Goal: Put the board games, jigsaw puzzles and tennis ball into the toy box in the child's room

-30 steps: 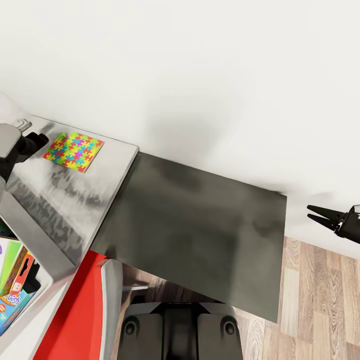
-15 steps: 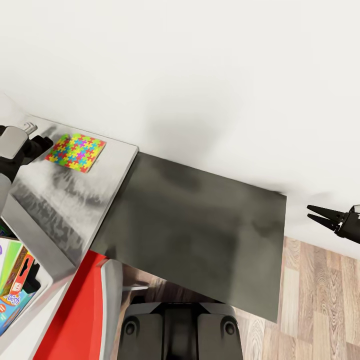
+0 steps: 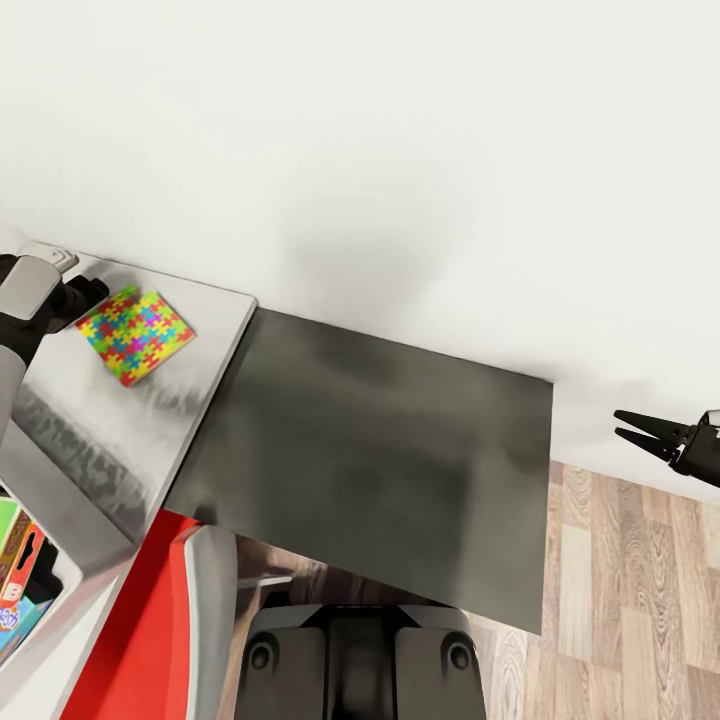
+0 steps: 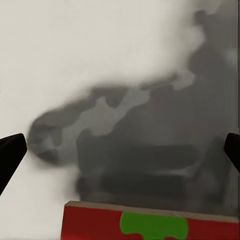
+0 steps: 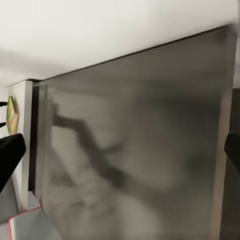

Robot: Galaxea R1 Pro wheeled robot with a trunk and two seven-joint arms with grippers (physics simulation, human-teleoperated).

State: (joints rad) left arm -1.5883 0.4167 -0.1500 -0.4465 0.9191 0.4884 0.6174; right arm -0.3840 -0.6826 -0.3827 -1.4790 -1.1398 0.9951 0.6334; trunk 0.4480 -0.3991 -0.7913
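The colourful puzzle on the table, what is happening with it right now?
The jigsaw puzzle lies flat on the pale table, near the wall. The left gripper is right beside the puzzle's edge with its fingers spread wide, as the left wrist view shows, so nothing is grasped yet. The right gripper hangs idle off to the side above the floor. At the lower left, boxes stand in the toy box.

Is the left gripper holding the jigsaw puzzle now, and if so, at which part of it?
No. The left gripper is at one corner of the jigsaw puzzle, which lies on the table. The left wrist view shows open jaws with the puzzle edge between them.
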